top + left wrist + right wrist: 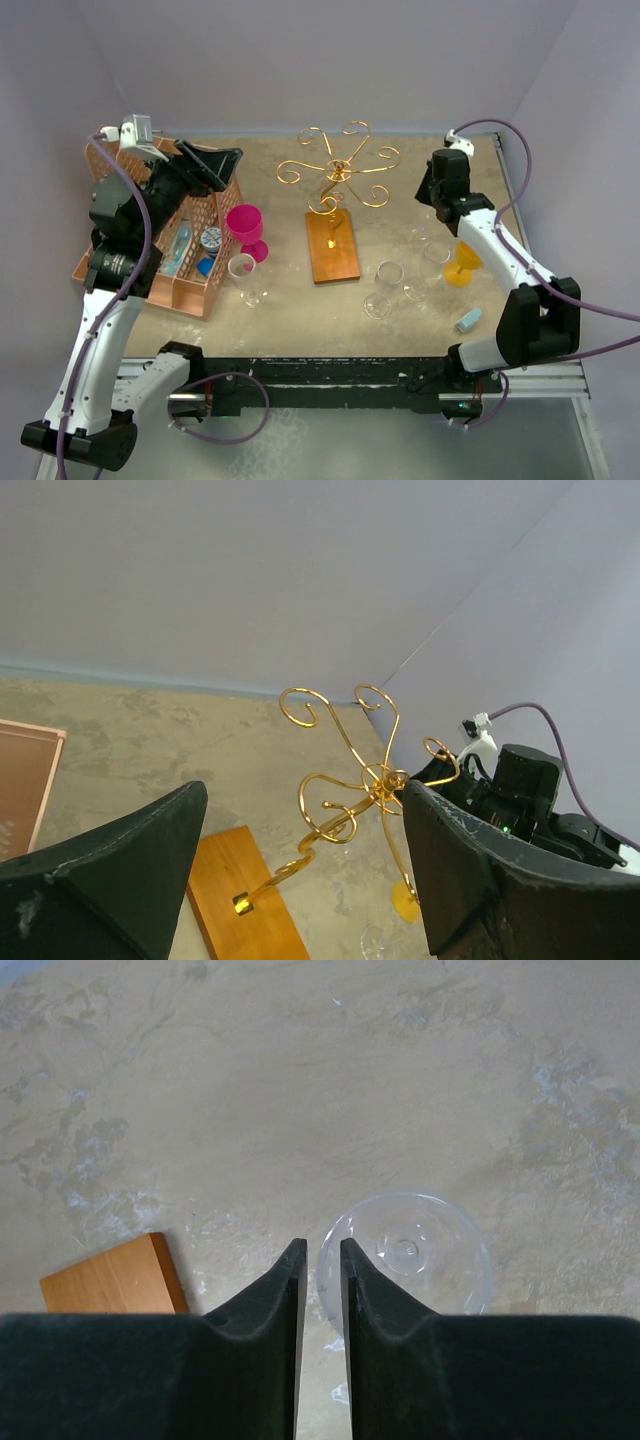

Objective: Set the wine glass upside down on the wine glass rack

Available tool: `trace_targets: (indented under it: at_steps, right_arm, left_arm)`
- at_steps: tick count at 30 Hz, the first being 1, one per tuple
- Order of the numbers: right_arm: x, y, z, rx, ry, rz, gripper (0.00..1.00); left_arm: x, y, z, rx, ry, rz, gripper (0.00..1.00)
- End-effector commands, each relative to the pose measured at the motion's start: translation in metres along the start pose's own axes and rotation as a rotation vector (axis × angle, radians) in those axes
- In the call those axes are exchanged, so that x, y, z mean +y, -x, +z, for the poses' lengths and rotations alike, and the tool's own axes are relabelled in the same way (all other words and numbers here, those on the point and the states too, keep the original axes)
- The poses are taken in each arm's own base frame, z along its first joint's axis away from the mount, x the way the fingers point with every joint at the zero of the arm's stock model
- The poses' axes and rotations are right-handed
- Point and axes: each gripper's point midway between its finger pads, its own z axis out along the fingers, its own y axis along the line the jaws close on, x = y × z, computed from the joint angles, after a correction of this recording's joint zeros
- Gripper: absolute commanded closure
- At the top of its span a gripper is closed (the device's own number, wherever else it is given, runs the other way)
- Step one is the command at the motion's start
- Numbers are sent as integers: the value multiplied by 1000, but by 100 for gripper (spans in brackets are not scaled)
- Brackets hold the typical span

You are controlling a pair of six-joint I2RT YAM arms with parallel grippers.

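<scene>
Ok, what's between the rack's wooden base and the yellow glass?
A few clear glasses sit between the wooden base and the yellow glass, nothing else; the top view shows it.

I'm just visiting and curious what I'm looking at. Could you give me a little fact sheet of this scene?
Rack: gold wire wine glass rack on a reddish wooden base, no glass on it
Left fingers: wide open, empty
Right fingers: nearly closed astride the rim of an upright clear wine glass; contact unclear
Elsewhere: pink stemmed glass, yellow stemmed glass, peach lattice organiser
</scene>
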Motion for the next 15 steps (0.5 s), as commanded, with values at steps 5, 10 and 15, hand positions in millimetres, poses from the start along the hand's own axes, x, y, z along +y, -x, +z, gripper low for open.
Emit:
trace_targets:
  at_steps: [5, 10, 15]
  right_arm:
    - [4, 6, 2, -36, 18, 42, 86]
    - [4, 30, -16, -110, 22, 78, 100]
    - [11, 90, -70, -298, 86, 164, 100]
  left_arm:
    - [-27, 25, 1, -61, -99, -26, 24]
    - [-41, 35, 4, -79, -159, -51, 24]
    - [-70, 53, 9, -121, -295, -154, 25]
